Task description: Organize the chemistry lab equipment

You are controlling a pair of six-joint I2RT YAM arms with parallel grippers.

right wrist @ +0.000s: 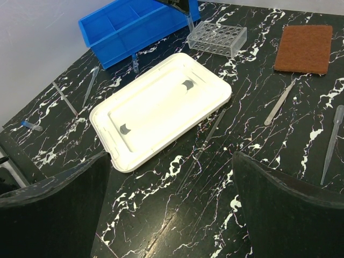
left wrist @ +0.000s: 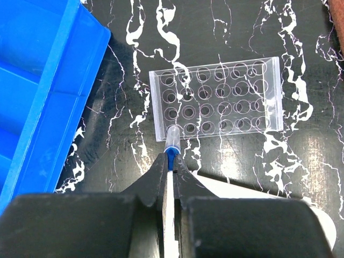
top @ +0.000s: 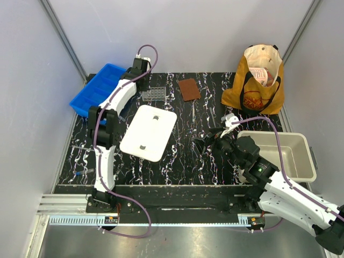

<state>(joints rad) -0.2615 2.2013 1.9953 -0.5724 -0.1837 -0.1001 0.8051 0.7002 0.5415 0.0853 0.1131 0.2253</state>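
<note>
Blue-capped tube (left wrist: 172, 137) is pinched between the fingers of the left gripper (left wrist: 171, 163), which is closed on it, with the blue cap at the fingertips and the clear end pointing away. The tube hangs at the near left corner of the clear tube rack (left wrist: 215, 99). From the left wrist view I cannot tell if its end is in a hole or only above the edge. The rack stands on the black marbled tabletop (right wrist: 242, 134), near the blue bin (left wrist: 43, 80). The right gripper (right wrist: 172, 215) hovers high over the tabletop with its jaws spread wide and nothing between them. In front of it lies the white tray (right wrist: 156, 107). To the right of the tray are metal tweezers (right wrist: 279, 103) and a clear pipette (right wrist: 330, 142), and beyond them a brown pad (right wrist: 303, 48). Another small blue-capped tube (right wrist: 32, 126) lies near the left edge of the tabletop, well apart from the rack. The tan tote bag (top: 258, 80) stands at the far right, with a beige bin (top: 295, 156) on its near side.
</note>
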